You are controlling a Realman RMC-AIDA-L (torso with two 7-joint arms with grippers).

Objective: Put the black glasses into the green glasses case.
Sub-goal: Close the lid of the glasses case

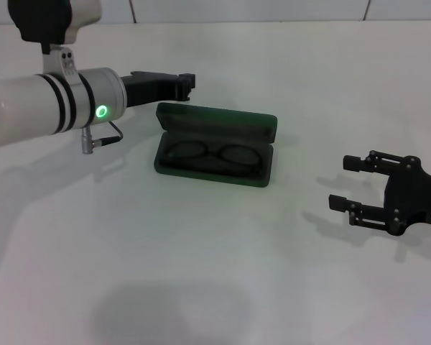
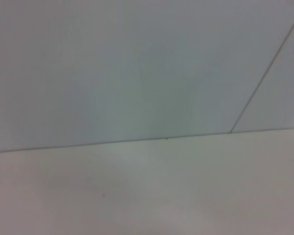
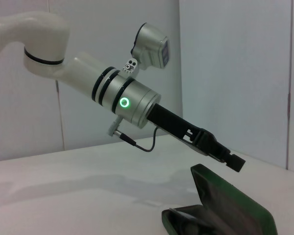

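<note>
The green glasses case [image 1: 217, 123] lies open in the middle of the white table, lid standing up at the back. The black glasses [image 1: 214, 154] lie folded inside its lower half. My left gripper [image 1: 187, 81] is shut and empty, hovering just behind the lid's left end. It also shows in the right wrist view [image 3: 233, 162], above the raised lid of the case [image 3: 235, 205]. My right gripper [image 1: 345, 184] is open and empty, low over the table to the right of the case. The left wrist view shows only table and wall.
The white table [image 1: 201, 251] stretches around the case, with a pale wall [image 2: 137, 68] along its far edge. The left arm's white forearm [image 1: 50, 104] with a green light ring reaches in from the left.
</note>
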